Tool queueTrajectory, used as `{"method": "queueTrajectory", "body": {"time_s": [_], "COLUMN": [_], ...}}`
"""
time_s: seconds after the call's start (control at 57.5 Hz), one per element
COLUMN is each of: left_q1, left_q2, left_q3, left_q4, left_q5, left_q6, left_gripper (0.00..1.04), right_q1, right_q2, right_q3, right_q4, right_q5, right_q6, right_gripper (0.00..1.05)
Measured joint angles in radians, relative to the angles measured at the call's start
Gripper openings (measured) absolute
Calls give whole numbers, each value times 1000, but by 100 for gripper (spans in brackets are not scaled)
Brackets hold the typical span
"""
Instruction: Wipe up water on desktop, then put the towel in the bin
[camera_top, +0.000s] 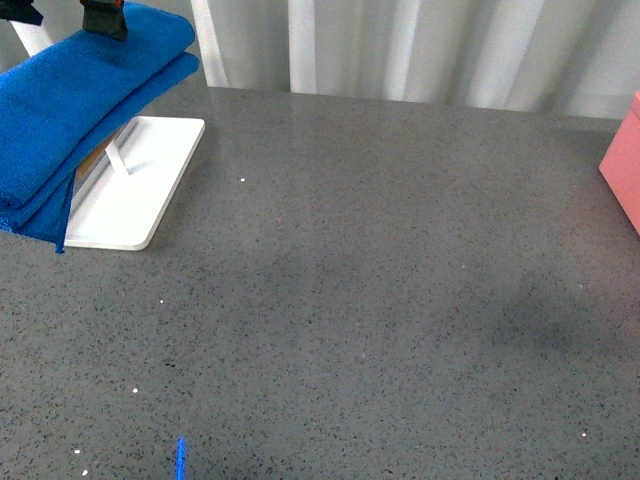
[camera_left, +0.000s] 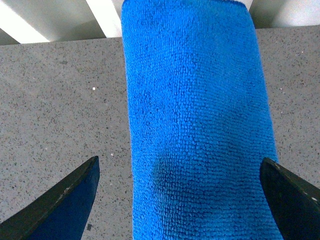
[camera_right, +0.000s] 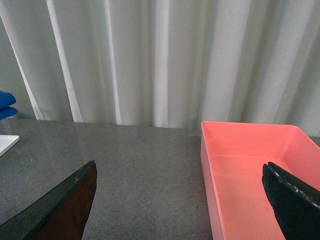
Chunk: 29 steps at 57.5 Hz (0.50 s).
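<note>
Wide grey desktop (camera_top: 380, 300) fills the front view, and there's no obvious puddle on it. A darker smudge shows right of centre, though from here it could be damp or just shadow. White curtain (camera_top: 420, 50) hangs behind it. Over on the far left, the blue towel (camera_top: 70, 110) hangs folded over its white rack (camera_top: 130, 215), well off the tabletop. Far right edge, just a corner of the pink bin (camera_top: 625, 170); the right wrist view shows it better, the bin (camera_right: 207, 175) open-topped and empty as far as it shows.

Now the claws. The left gripper (camera_left: 178, 165) is right over the towel (camera_left: 197, 115), jaws spread wide and straddling the folded cloth, holding nothing. The right gripper (camera_right: 179, 170) hangs above the desktop, looking toward the bin, jaws spread just as wide and empty too.

So this reads as the very first step: picking up the towel, with wiping and binning not yet begun. The next move calls for the left jaws to pinch in across all the layers, then lift the cloth clear of the rack's bars without dragging the rack along, and carry it out over the open top
</note>
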<state>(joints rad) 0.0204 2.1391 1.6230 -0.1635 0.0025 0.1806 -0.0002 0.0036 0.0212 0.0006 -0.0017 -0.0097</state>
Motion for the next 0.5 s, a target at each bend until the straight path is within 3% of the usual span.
{"method": "queueTrajectory", "body": {"time_s": [0.418, 0.505], "left_q1": [0, 0], "left_q2": [11, 11], "left_q3": [-56, -64], "left_q4": [60, 71], "left_q5": [-1, 0], "left_q6": [-2, 1], "left_gripper": [98, 84], "right_q1": [0, 0], "right_q2": [0, 0], "right_q3": [0, 0], "right_q4": [0, 0], "right_q5": [0, 0], "right_q6": [0, 0], "right_gripper": [98, 98]}}
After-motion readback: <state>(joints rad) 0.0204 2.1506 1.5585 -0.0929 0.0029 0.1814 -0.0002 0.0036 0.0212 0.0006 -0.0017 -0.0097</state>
